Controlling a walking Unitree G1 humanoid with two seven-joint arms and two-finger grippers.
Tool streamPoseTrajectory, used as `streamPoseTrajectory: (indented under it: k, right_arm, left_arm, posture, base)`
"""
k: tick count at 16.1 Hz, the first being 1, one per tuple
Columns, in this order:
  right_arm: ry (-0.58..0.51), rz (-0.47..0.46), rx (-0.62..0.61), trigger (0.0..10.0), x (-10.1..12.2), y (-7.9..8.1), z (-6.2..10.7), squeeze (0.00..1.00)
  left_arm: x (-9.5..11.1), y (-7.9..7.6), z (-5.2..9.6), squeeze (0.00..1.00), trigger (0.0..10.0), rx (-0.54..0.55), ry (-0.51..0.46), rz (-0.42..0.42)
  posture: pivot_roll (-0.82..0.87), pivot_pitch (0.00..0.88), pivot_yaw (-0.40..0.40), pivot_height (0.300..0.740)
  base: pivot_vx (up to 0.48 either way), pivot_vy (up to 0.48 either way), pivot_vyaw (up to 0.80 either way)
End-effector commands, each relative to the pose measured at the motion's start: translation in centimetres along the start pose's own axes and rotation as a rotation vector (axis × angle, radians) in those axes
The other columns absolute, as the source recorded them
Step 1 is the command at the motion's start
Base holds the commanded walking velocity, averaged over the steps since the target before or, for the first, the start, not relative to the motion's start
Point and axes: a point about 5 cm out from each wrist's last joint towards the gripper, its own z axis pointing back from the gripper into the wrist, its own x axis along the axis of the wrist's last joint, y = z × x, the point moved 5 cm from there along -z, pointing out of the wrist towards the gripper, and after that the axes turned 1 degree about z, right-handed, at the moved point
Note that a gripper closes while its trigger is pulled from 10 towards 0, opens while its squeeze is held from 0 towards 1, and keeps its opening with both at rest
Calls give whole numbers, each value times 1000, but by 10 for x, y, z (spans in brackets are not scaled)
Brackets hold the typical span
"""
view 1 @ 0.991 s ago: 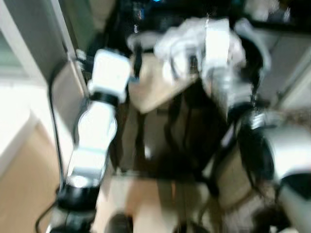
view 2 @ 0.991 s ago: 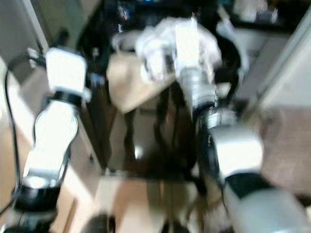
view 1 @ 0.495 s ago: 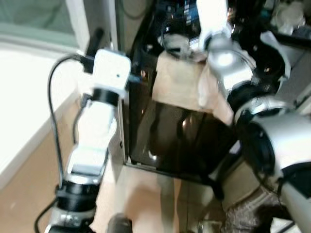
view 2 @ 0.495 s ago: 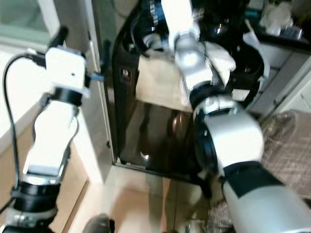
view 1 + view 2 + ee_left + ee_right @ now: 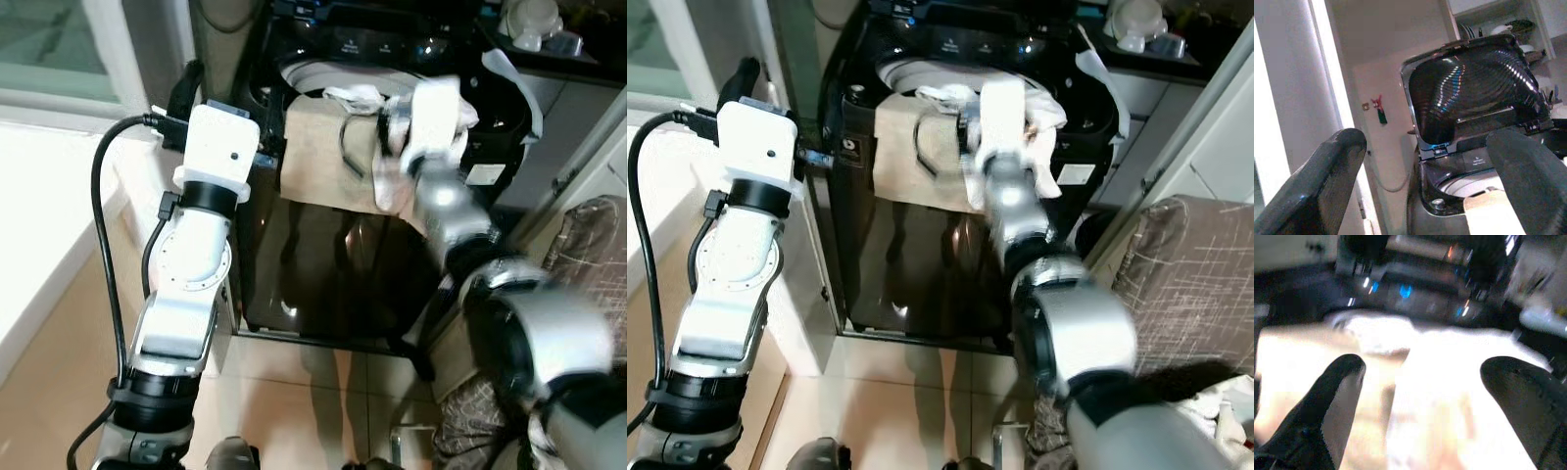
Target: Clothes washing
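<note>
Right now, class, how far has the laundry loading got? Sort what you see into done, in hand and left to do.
Done: the glossy black top-loading washing machine has its lid up. In hand: beige and white clothes hang over its front rim, and the right tool, fingers apart, hovers over them. The left tool waits open beside the machine. Left: getting the clothes fully into the white drum.

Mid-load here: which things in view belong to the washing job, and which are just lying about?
Belongs to the job:
- black top-loading washing machine, lid up
- beige cloth draped over its front rim
- white garments at the drum opening
- right tool, open, above the clothes
- left tool, open, beside the machine

Just lying about:
- brown woven-pattern fabric beside the machine
- white items on the dark shelf
</note>
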Motion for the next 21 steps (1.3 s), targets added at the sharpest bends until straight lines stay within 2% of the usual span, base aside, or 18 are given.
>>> streamPoseTrajectory:
  k: [1,2,4,7,12,14,17,19,21]
  right_arm:
    - [-15,-21,1,10000,-3,-1,3,0]
    - [16,-11,-10,10000,-21,-5,10,0]
    - [21,-7,-17,10000,-23,-7,10,0]
    - [94,-16,-17,10000,-45,-9,17,0]
    - [87,-24,6,10000,-48,-1,21,0]
    - [56,-28,14,10000,-42,1,20,0]
    - [-38,-40,32,10000,-25,4,19,0]
    - [-191,-22,68,10000,0,11,24,0]
    - [-294,-19,92,10000,18,14,31,0]
  left_arm:
    - [3,-2,-1,0,10000,-4,-9,-13]
    - [4,-3,-1,0,10000,-23,-14,20]
    - [5,-4,-1,0,10000,-28,-20,31]
    - [23,-8,-3,0,10000,-49,-112,25]
    - [25,-13,-2,0,10000,-76,-120,26]
    - [28,-18,-2,0,10000,-110,-143,1]
    - [31,-18,-2,0,10000,-110,-159,3]
    - [33,-16,-1,0,10000,-102,-167,1]
    - [34,-14,0,0,10000,-93,-173,5]
  posture:
    - [133,24,-64,740]
    - [124,20,-59,740]
    - [124,20,-59,740]
    - [121,10,-63,740]
    - [116,18,-64,740]
    - [114,19,-63,740]
    - [118,20,-68,740]
    - [117,21,-71,740]
    - [113,22,-71,740]
  base:
    - [0,0,0]
    - [0,0,0]
    - [232,0,0]
    - [463,0,0]
    - [473,0,0]
    - [480,0,0]
    - [480,0,0]
    - [480,0,0]
    - [480,0,0]
